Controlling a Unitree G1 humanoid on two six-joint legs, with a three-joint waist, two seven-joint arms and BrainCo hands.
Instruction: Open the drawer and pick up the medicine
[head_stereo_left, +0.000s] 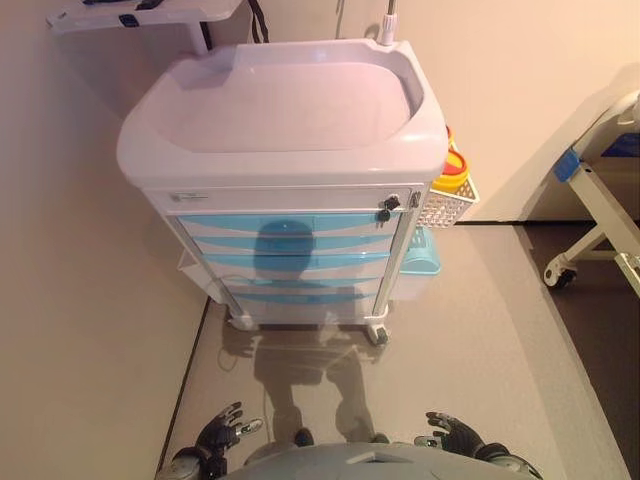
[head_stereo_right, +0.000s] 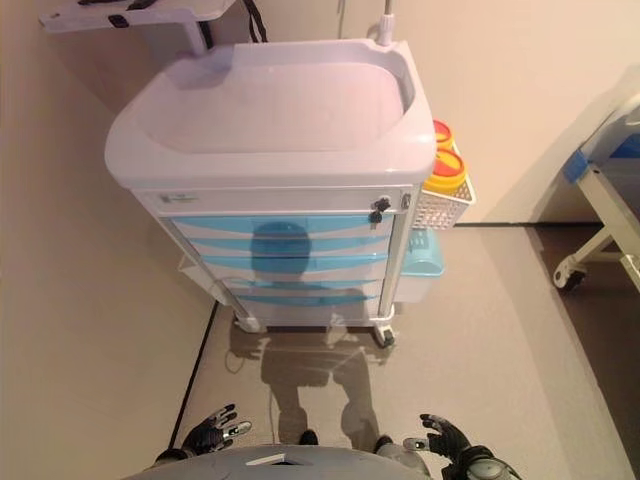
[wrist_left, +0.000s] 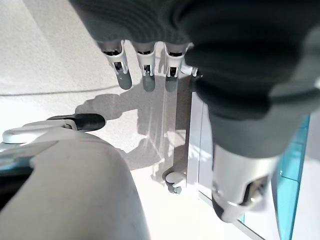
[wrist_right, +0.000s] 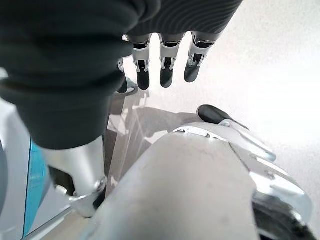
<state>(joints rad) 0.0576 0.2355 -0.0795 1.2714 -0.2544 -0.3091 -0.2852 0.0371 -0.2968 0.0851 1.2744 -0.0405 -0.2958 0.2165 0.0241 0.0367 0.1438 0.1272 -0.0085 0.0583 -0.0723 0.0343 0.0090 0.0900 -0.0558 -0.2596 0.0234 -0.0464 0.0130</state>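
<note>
Standing off from the cart: we face a white medical cart (head_stereo_left: 285, 130) with a stack of blue drawers (head_stereo_left: 290, 255), well apart from both hands, so nothing is within reach yet
Drawers: all shut flush against the cart front, which we judge means the opening step is not yet begun
Medicine: not visible anywhere; we take it to be inside one of the shut drawers, though we cannot tell which
Left hand (head_stereo_left: 222, 430): low at our left side, fingers (wrist_left: 122, 77) straight and relaxed, holding nothing; it hangs there because there is no handle near enough to take
Right hand (head_stereo_left: 455, 432): low at our right side, fingers (wrist_right: 166, 72) likewise extended and empty
Lock: a small dark key (head_stereo_left: 386, 207) sits at the upper right of the drawer front, beside the top drawer, which could matter if the drawers are locked
Side basket (head_stereo_left: 448, 203): hangs on the cart's right side with yellow and red containers (head_stereo_left: 452, 172) in it
Next need: we judge we must close in before either hand can reach a drawer handle
</note>
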